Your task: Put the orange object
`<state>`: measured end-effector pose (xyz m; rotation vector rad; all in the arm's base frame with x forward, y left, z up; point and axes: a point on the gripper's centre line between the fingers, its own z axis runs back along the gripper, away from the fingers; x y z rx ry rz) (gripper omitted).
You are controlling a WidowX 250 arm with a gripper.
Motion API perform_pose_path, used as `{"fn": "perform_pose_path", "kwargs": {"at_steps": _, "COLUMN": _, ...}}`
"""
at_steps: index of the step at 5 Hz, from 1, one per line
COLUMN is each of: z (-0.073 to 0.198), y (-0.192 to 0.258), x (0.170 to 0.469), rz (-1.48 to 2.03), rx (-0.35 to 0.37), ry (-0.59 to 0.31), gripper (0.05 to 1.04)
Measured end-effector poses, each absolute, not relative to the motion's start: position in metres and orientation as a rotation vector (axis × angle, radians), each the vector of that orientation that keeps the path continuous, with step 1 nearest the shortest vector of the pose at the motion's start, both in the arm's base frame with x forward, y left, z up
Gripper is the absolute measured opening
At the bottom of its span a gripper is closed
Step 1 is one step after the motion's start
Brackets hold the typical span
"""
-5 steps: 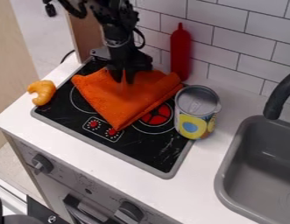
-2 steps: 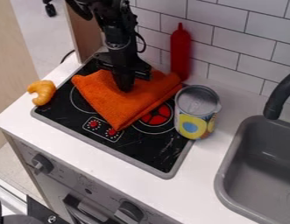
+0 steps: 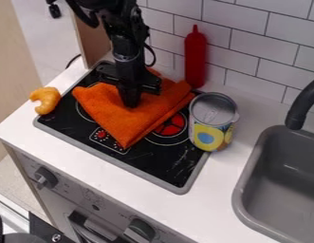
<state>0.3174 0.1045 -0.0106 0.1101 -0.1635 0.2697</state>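
The white desk (image 3: 213, 204) held all these things. The gray sink (image 3: 286, 180) was set into its right part. The black stove (image 3: 165, 163) lay on the left part. The black arm (image 3: 124, 35) came down from the top. The orange cloth (image 3: 124, 123) lay folded on the back of the stove, with a corner pointing to the front. The tool (image 3: 130, 104) was clamped on the middle of the cloth. The red bottle (image 3: 195, 57) stood up by the wall. The can (image 3: 213, 121) stood on the right edge of the stove. The yellow roll (image 3: 48, 100) sat by its left edge.
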Motion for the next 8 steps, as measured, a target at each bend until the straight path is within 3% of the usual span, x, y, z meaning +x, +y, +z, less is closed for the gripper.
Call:
{"fn": "perform_pose_path", "kwargs": {"at_steps": 2, "z": -0.011, "y": 0.093, "x": 0.293, "rz": 0.229, "rx": 0.088, "ry": -0.165, "gripper": 0.052}}
{"fn": "perform_pose_path", "kwargs": {"at_steps": 6, "z": -0.012, "y": 0.088, "x": 0.245, "rz": 0.307, "rx": 0.180, "ry": -0.174, "gripper": 0.052}}
{"fn": "perform_pose_path", "kwargs": {"at_steps": 8, "z": -0.011, "y": 0.085, "x": 0.228, "rz": 0.320, "rx": 0.165, "ry": -0.168, "gripper": 0.052}}
